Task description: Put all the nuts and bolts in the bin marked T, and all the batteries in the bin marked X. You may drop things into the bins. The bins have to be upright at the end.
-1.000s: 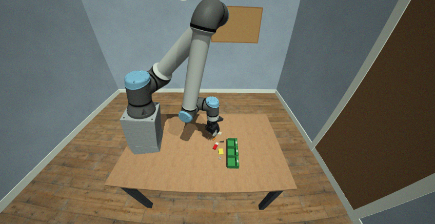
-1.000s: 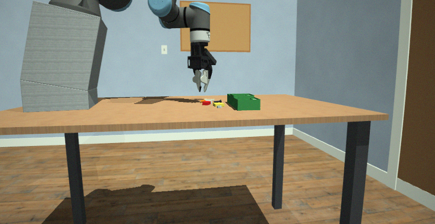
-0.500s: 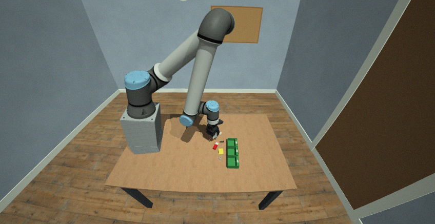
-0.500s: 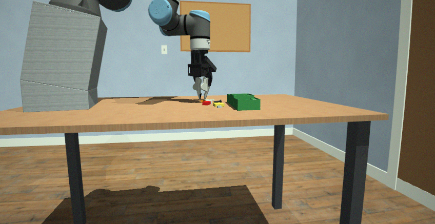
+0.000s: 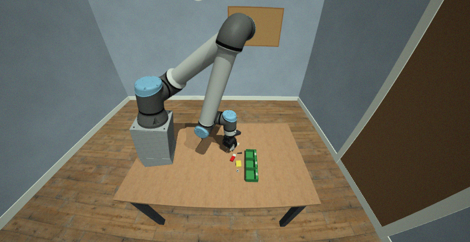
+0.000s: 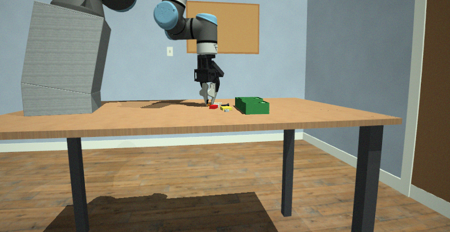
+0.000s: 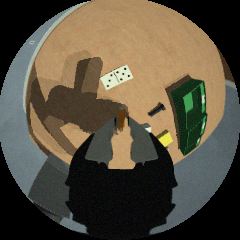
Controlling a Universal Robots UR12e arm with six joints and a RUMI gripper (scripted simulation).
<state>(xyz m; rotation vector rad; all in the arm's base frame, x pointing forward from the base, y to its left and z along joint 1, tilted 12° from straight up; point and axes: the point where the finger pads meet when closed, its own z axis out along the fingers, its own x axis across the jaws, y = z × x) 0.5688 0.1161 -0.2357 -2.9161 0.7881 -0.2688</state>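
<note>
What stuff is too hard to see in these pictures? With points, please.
- Letters on the green bins (image 5: 251, 169) (image 6: 256, 107) (image 7: 181, 122): too small in the top view.
- Bin insides: hidden by their walls in the exterior view.
- Whether the hand (image 5: 233, 149) (image 6: 209, 104) (image 7: 121, 117) touches the orange-brown battery (image 7: 122, 118): too small in the wrist view.

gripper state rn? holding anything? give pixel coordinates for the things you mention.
Two-jaw gripper (image 5: 231, 148) (image 6: 208, 104) (image 7: 121, 117): partly open, nothing clamped; its fingertips stand on either side of the small orange-brown cylinder (image 7: 122, 118), low over the wooden table (image 5: 280, 186) (image 6: 316, 116) (image 7: 150, 30).
</note>
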